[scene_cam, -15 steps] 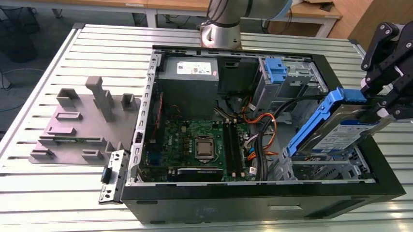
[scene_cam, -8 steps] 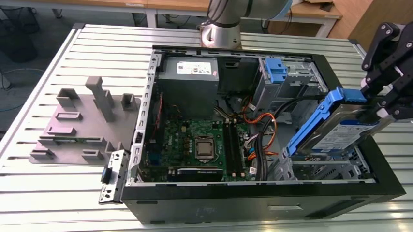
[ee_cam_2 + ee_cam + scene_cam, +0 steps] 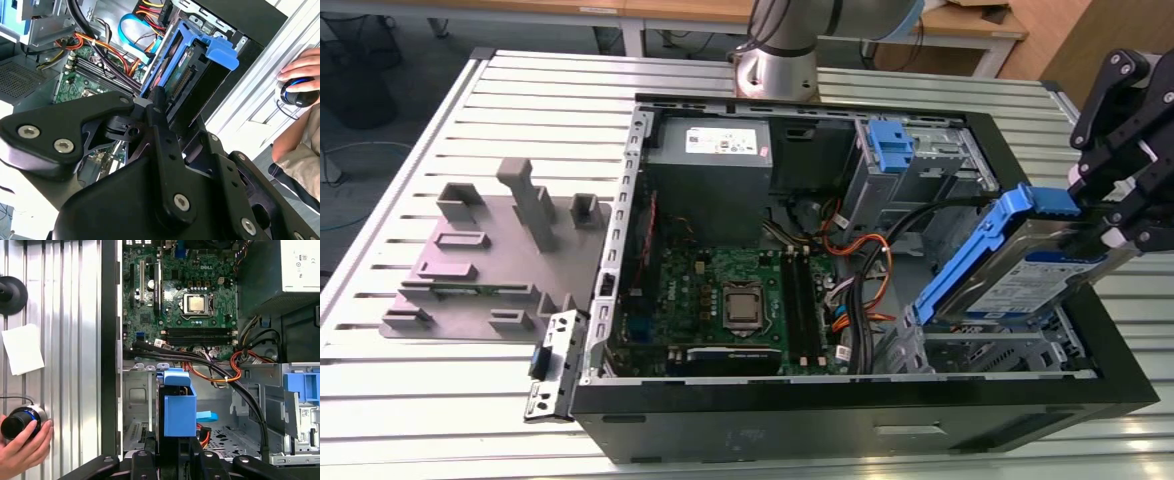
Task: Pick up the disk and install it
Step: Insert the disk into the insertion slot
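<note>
Beneath everything, a slatted metal table (image 3: 520, 90). Lying on it, side panel off and open upward, a black computer case (image 3: 854, 425). On the table just beside the case, towards the exterior view's left, a grey moulded holder (image 3: 494, 250) with upright posts. Inside the case at the far end, a grey power supply (image 3: 720, 150) with a white sticker. In front of that, flat on the case floor, a green motherboard (image 3: 707, 290). At the exterior view's right end of the case, a bare metal drive cage (image 3: 947, 150). Above that same end, tilted and clear of the case floor, the disk (image 3: 1047, 280): silver-grey, white-and-blue label facing sideways, blue rail frame (image 3: 981, 250) along its edge. At the disk's raised end, the black gripper (image 3: 1101, 225), fingers opening on both sides of it. Seated in the drive cage, a second blue caddy (image 3: 887, 145). Strung between cage and motherboard, orange and black cables (image 3: 861, 250). On the table outside the case, in the first wrist view, a person's hand (image 3: 25, 447) resting against a round black knob (image 3: 19, 422) with a blue ring. Near it, a white slip of paper (image 3: 22, 349). In the motherboard's socket, the bare processor (image 3: 743, 306).
</note>
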Robot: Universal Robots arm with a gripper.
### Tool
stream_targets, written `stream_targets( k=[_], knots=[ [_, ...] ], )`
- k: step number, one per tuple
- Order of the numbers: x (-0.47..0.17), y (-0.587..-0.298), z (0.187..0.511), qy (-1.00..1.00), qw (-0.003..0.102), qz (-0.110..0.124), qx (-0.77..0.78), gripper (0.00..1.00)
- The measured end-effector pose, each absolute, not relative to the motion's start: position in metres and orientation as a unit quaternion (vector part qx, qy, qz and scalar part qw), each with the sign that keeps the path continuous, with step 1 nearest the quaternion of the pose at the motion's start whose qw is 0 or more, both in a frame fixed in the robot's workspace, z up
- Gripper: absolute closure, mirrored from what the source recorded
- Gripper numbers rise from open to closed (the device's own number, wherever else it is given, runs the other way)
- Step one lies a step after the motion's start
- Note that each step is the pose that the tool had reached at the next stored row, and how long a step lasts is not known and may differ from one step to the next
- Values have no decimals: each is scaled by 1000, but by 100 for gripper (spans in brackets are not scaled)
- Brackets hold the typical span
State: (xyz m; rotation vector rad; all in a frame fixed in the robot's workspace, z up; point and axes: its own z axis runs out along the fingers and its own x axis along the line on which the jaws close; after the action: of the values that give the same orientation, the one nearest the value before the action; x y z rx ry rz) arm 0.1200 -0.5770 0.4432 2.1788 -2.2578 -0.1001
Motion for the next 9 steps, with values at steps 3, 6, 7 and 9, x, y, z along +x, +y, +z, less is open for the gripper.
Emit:
stream_targets(
  k=[3,6,7,9],
  knots=[
    [118,-577,443,-719,1,-32,694,65],
    [118,-577,443,-719,1,-32,694,65],
    [117,-577,442,-719,1,-32,694,65],
    [117,-577,441,-719,1,-32,694,65]
  ],
)
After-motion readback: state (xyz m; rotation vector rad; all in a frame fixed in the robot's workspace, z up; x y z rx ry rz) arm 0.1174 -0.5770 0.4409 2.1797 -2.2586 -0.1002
